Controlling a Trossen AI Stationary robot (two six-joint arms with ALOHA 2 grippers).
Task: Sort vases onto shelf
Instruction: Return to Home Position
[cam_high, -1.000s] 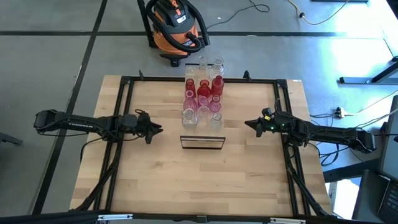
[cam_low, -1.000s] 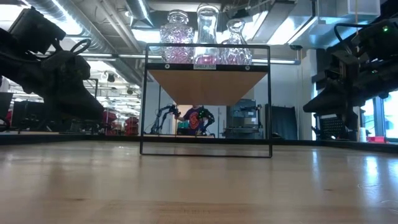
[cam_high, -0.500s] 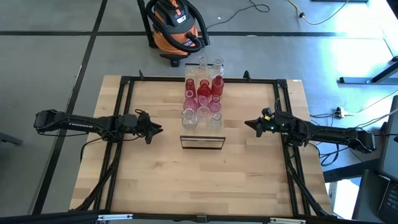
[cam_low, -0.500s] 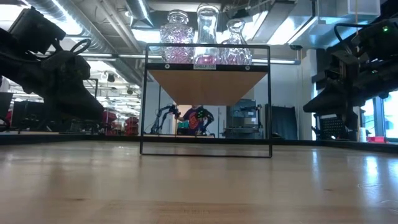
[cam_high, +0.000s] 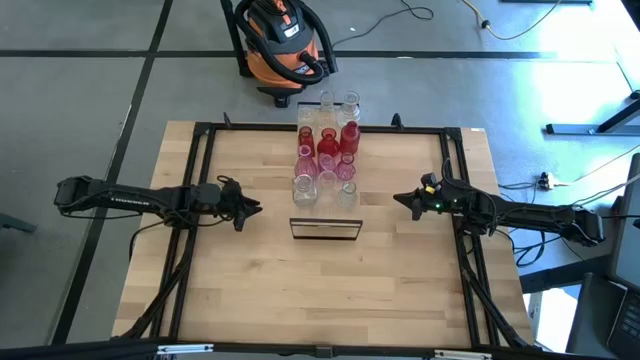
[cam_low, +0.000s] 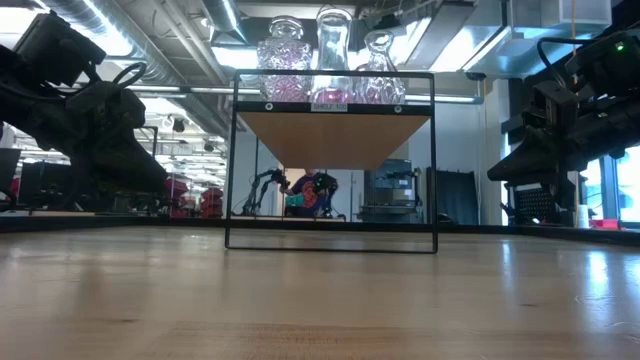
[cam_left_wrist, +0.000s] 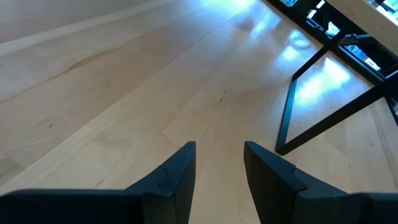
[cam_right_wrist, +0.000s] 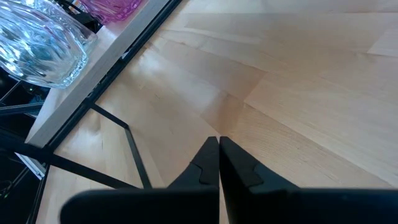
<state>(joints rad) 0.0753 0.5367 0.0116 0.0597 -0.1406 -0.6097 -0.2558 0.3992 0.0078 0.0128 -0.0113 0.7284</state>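
Vases (cam_high: 325, 150), patterned glass in red, pink, clear, rowed on raised light-wood shelf (cam_low: 335, 135). Left pincer (cam_high: 250, 208) fingers apart, right pincer (cam_high: 400, 200) fingers together, both flanking shelf over plank table (cam_high: 250, 290).

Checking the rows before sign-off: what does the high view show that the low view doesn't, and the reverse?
High view only: the full rows of vases running back, red, pink and clear, and an orange vacuum on the floor beyond the table. Low view only: the underside of the shelf and the room behind it. Both: the front three vases, with the left gripper and right gripper flanking the shelf.
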